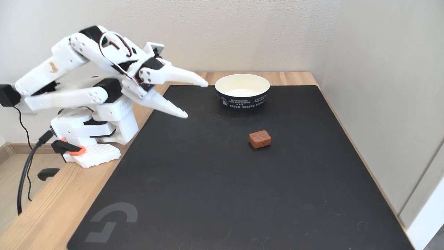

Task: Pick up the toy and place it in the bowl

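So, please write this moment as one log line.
gripper: open, empty | toy: on mat, untouched | bowl: empty | phase: pre-grasp

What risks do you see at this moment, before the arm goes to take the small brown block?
1. The toy is small and lies turned at an angle on the black mat; the open gripper may close on its corners and push it away.
2. The bowl is light paper and stands just behind the toy; a finger could knock it during the approach or the drop.
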